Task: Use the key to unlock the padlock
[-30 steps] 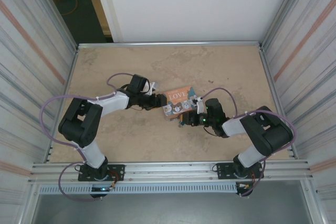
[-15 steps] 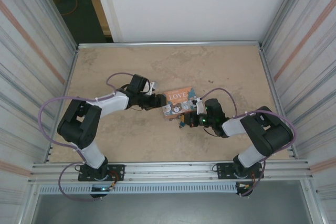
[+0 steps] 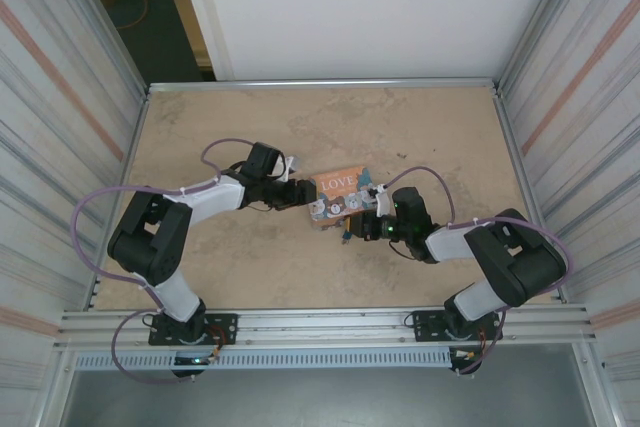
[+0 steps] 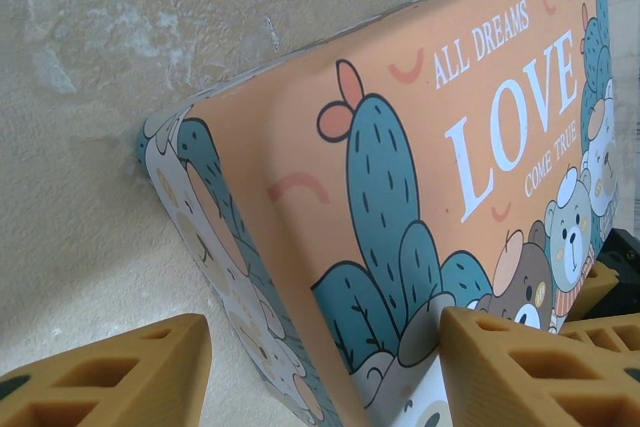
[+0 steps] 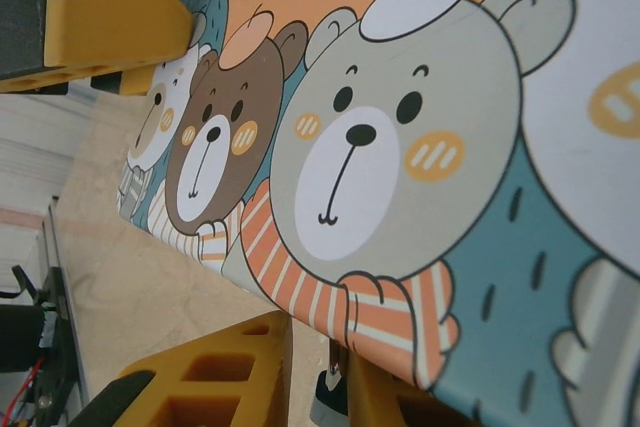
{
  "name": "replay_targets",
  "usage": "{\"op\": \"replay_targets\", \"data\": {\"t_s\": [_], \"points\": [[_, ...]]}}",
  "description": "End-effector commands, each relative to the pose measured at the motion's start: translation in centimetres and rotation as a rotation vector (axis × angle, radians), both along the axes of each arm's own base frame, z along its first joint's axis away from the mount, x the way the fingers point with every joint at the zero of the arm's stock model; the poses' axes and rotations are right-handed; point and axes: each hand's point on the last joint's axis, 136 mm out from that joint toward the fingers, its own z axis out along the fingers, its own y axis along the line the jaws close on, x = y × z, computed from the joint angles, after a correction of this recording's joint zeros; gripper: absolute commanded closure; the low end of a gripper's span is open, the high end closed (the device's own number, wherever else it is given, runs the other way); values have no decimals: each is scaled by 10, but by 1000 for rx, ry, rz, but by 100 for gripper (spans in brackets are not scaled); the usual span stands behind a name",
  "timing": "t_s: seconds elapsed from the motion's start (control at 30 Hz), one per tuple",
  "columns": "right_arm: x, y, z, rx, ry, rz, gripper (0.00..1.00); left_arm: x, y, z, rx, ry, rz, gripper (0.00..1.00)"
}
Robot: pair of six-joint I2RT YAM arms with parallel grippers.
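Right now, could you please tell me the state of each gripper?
Left gripper: open, jaws astride the tin at its corner.
Right gripper: nearly closed; a small metallic thing shows between its jaws.

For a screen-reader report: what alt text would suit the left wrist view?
An orange tin printed with LOVE, a cactus and bears lies on a beige table, its near corner between the left hand's open yellow fingers.
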Motion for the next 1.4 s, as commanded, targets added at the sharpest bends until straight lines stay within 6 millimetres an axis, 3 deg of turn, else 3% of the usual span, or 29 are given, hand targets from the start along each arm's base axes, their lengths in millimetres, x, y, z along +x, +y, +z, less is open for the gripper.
{"op": "replay_targets", "data": {"t_s": [0.0,0.23,0.5,0.8,1.13,1.37], "points": [[-1,-1,2,6,-14,8,79,-16,24,-30,130,69,30,39],[-1,1,-7,-8,10,12,82,-16,24,-29,128,67,31,39],[1,-5,-13,-24,26,-27,100,-16,27,-27,137,59,37,39],[5,-15,-3,10,13,-90,100,-24,33,-29,148,64,52,39],[16,-23,18,114,42,-213,100,-46,37,-36,166,87,53,39],[25,-27,21,155,92,-307,100,-57,36,-40,176,99,44,39]]}}
